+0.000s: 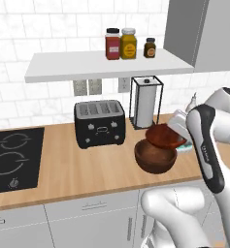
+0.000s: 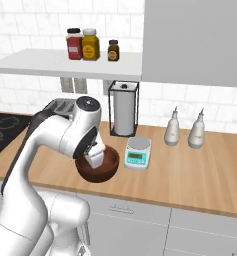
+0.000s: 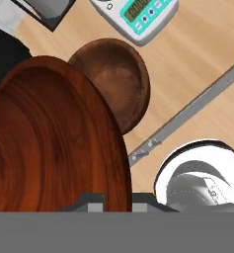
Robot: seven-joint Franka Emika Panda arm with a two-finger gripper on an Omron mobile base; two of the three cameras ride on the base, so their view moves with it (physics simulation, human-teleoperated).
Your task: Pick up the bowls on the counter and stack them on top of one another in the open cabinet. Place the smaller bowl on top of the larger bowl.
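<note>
The gripper (image 1: 171, 134) is clamped on the rim of the smaller bowl (image 1: 163, 136), its fingers pinching the bowl's right edge. In the hand view the reddish bowl (image 3: 54, 143) sits right against the fingertips, its rim passing between them, and spreads away to the left with its hollow facing the camera. In the left base view the bowl hangs tilted in the air, clear of the counter (image 1: 87, 169), its open side tipped up and toward the right, the rim's plane slanting rather than level. Being round, it has no long axis to speak of.

Directly below and a little nearer sits the larger bowl (image 1: 155, 157), upright on the counter with its mouth facing up; the small bowl hovers just over its far right rim, and whether they touch cannot be told. In the right base view the larger bowl (image 2: 102, 170) is partly behind the hand.

Just right of the bowls is a small scale (image 2: 138, 153), and behind it a paper towel holder (image 1: 146, 101). A black toaster (image 1: 99, 123) stands to the left, the cooktop (image 1: 12, 157) further left. Above, the open cabinet (image 1: 77, 65) carries three jars (image 1: 128, 44) toward its right end.
</note>
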